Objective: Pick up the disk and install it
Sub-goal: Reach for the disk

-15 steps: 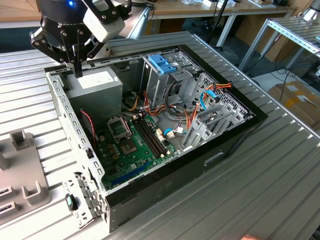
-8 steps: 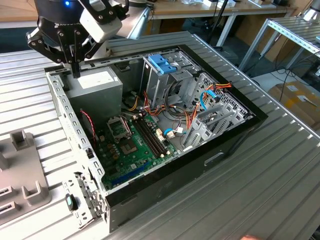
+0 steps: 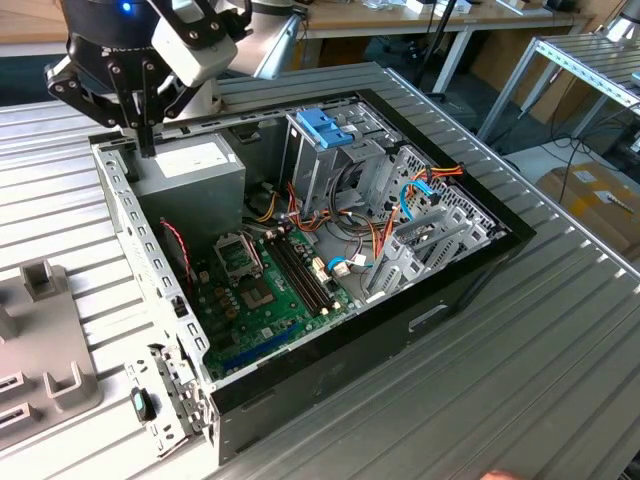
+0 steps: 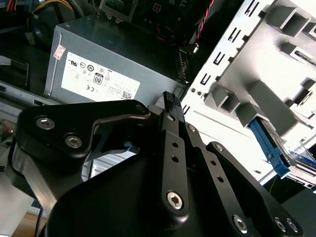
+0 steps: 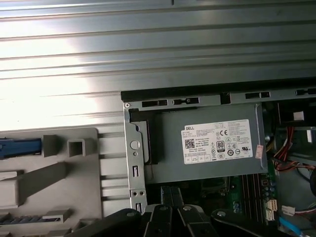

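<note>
The disk stands edge-on in a grey slotted holder point(image 3: 40, 340) beside the open computer case point(image 3: 330, 250). Its blue carrier rail point(image 4: 270, 144) shows in both wrist views point(image 5: 19, 147), with a sliver of its silver body point(image 4: 302, 160) beside it. My gripper point(image 3: 146, 138) hangs over the case's corner near the exterior view's left, just above the grey power supply point(image 3: 195, 165). Its black fingers point(image 4: 170, 101) are pressed together, shut on nothing. The gripper is well apart from the disk.
A metal drive cage with a blue plastic bracket point(image 3: 325, 128) rises at the back of the case. Motherboard point(image 3: 265, 290) and loose cables point(image 3: 400, 215) cover the case floor. The ribbed metal table point(image 3: 520, 360) stretches around it. Desks and a frame stand behind.
</note>
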`<state>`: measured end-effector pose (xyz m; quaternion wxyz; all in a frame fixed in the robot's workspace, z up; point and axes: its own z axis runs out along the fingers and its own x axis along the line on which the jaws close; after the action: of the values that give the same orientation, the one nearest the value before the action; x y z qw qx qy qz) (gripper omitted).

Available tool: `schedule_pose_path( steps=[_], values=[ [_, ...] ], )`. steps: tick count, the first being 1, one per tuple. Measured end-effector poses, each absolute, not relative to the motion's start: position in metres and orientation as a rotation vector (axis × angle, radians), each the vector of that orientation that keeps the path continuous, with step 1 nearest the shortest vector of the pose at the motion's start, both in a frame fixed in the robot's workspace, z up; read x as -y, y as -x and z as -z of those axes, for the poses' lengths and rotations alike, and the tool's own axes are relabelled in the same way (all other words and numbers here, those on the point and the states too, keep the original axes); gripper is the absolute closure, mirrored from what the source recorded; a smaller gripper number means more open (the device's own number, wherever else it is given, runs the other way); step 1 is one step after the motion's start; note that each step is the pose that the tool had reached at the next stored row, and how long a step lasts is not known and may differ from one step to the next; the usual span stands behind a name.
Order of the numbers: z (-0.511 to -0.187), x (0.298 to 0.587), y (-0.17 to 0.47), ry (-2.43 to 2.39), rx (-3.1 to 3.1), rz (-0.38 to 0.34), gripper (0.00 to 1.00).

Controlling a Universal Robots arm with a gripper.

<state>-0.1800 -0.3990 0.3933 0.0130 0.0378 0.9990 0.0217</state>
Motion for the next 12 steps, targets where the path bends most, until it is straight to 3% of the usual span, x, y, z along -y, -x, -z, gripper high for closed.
schedule_pose_path(
  steps=[12],
  values=[
    [-0.393, 0.399, 0.193, -0.118, -3.113, -0.068, 0.89]
  ],
)
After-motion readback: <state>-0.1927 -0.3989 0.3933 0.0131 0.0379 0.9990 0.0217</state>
